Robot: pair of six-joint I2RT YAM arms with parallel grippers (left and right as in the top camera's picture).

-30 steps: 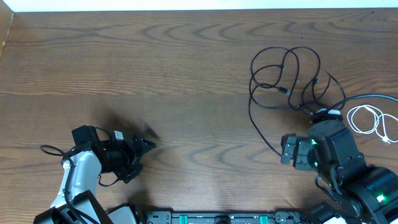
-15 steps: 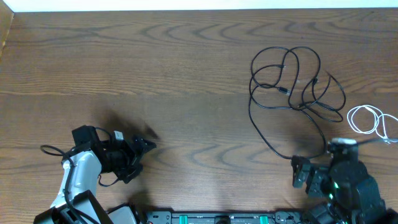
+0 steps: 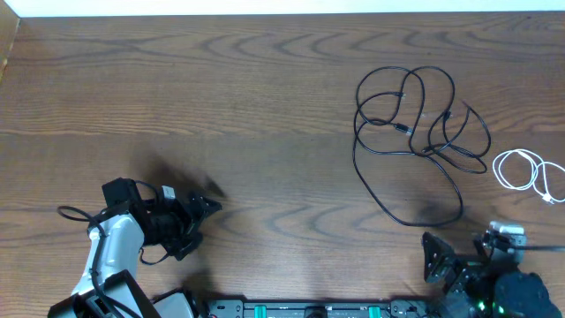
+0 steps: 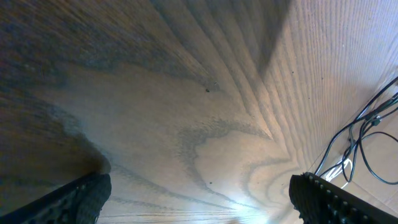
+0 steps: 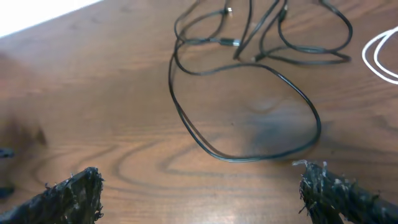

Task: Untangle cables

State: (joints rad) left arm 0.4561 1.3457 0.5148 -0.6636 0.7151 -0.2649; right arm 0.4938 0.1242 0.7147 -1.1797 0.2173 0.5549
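Observation:
The long black cable (image 3: 357, 146) lies in loose overlapping loops at the right of the table, with one big loop reaching toward the near edge. The shorter white cable (image 3: 496, 168) lies coiled by itself at the far right, apart from the black one. My right gripper (image 3: 468, 247) is open and empty at the near right edge, short of the big loop. In the right wrist view the black cable (image 5: 249, 160) lies ahead of the open fingers (image 5: 205, 196) and the white cable (image 5: 367, 56) is at the right edge. My left gripper (image 3: 205, 225) is open and empty at the near left, far from both cables.
The wooden table (image 3: 221, 97) has a pale far edge at the top of the overhead view. The left wrist view shows bare wood between its fingers (image 4: 199, 205), with the black cable (image 4: 352, 127) far off at the right.
My right arm has pulled back from the cables toward the near edge, uncovering the black cable's big loop. The cables and my left arm have not moved.

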